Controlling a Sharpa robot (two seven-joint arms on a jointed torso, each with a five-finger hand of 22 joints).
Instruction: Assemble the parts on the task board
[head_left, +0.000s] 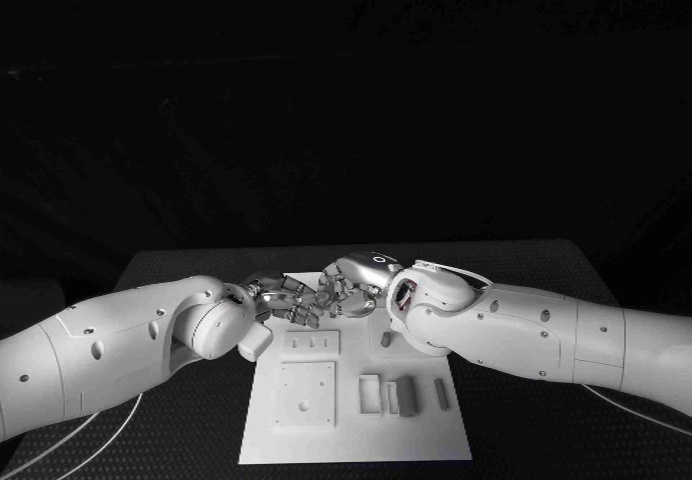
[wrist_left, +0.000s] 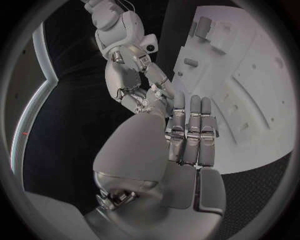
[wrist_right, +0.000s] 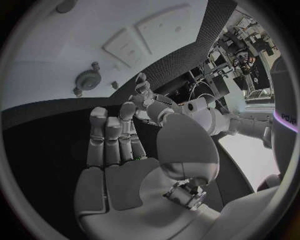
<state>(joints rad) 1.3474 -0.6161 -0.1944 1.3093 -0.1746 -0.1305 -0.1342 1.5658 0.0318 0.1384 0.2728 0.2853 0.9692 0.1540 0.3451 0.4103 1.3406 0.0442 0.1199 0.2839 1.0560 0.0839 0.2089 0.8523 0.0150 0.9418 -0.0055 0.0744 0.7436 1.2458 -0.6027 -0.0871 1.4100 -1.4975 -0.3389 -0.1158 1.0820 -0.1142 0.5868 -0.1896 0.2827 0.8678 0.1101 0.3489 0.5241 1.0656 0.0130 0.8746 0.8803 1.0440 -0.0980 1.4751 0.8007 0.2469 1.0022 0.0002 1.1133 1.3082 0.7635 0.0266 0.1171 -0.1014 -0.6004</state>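
Lengthwise, the task board (head_left: 361, 440) runs away from robot.

I saw a black table (head_left: 173, 275) with a finely textured matte top carrying the work. A white rectangular task board (head_left: 433, 435) lay flat on it, directly on the surface, its long side running away from the robot. Dark tabletop showed on both sides of the plate. Thin pale cables (head_left: 65, 440) trailed across the table's near corners, left and right.
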